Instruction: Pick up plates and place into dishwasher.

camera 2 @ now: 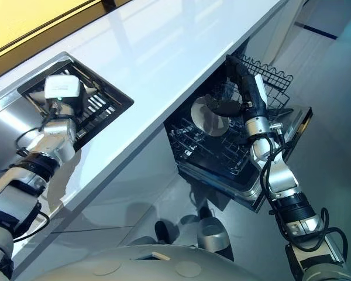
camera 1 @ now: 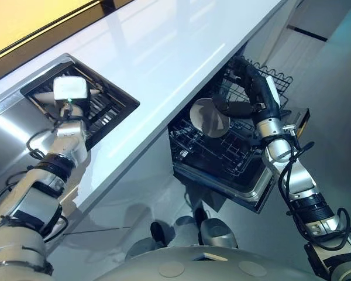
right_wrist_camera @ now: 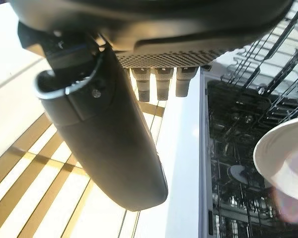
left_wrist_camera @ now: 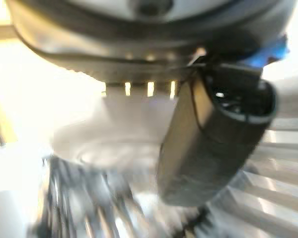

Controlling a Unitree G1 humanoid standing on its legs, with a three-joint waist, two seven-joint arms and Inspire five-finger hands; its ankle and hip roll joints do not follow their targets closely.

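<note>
A round white plate (camera 1: 209, 117) stands on edge in the pulled-out dishwasher rack (camera 1: 219, 157). My right hand (camera 1: 258, 93) hovers just beside it, open, its thumb (right_wrist_camera: 109, 139) straight and pointing toward the plate (right_wrist_camera: 284, 159) with a gap between them. My left hand (left_wrist_camera: 213, 144) reaches down into the sink, open, above a blurred white plate (left_wrist_camera: 114, 144) that lies on the dark sink rack (camera 1: 108, 105). In the eye views the left hand's fingers are hidden under the white wrist camera (camera 1: 70, 89).
A long glossy white counter (camera 1: 164, 52) runs between the sink and the dishwasher, overhanging the rack. A second wire rack (camera 1: 276, 79) sits behind my right hand. The open dishwasher door (camera 1: 258, 186) juts out over the grey floor.
</note>
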